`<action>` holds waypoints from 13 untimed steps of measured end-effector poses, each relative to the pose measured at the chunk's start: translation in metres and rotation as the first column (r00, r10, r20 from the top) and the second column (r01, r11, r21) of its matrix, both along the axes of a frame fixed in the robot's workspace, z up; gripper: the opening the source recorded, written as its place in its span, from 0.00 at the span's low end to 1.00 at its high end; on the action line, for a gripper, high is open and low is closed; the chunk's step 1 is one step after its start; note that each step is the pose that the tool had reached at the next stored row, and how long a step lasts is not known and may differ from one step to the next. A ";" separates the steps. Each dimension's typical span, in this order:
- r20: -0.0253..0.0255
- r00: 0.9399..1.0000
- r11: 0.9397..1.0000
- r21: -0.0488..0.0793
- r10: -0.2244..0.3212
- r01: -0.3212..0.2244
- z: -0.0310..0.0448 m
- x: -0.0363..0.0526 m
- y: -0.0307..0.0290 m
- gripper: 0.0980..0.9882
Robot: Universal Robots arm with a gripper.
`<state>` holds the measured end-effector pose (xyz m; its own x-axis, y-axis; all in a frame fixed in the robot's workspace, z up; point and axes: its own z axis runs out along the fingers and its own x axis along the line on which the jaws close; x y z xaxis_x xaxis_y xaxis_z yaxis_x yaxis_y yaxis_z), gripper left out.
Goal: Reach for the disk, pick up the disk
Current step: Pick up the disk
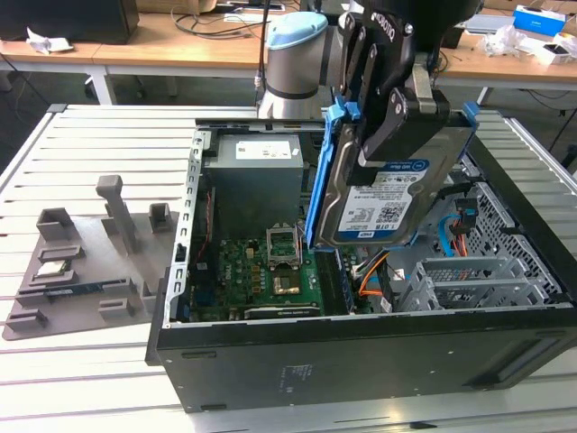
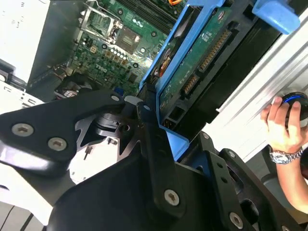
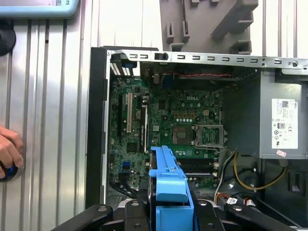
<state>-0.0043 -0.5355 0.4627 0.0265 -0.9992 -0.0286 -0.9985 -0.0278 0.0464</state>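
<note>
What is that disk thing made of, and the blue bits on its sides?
The disk, held above the computer case by the gripper, looks like silvery metal: dull grey sheen, paper label on top. Its blue rails seem plastic: bright, smooth, moulded.

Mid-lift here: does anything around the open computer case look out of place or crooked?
Yes. The silver hard drive with blue side rails hangs tilted in the black hand, above the open black computer case. Also, a person's hand rests on a round dark object beside the case on the slatted table.
</note>
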 end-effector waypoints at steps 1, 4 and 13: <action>0.000 1.000 1.000 -0.002 0.000 0.000 -0.0001 0.0000 -0.0015 0.31; 0.000 1.000 1.000 -0.009 0.000 0.000 -0.0002 0.0000 -0.0070 0.31; 0.000 1.000 0.999 -0.034 0.000 0.000 -0.0006 0.0000 -0.0263 0.31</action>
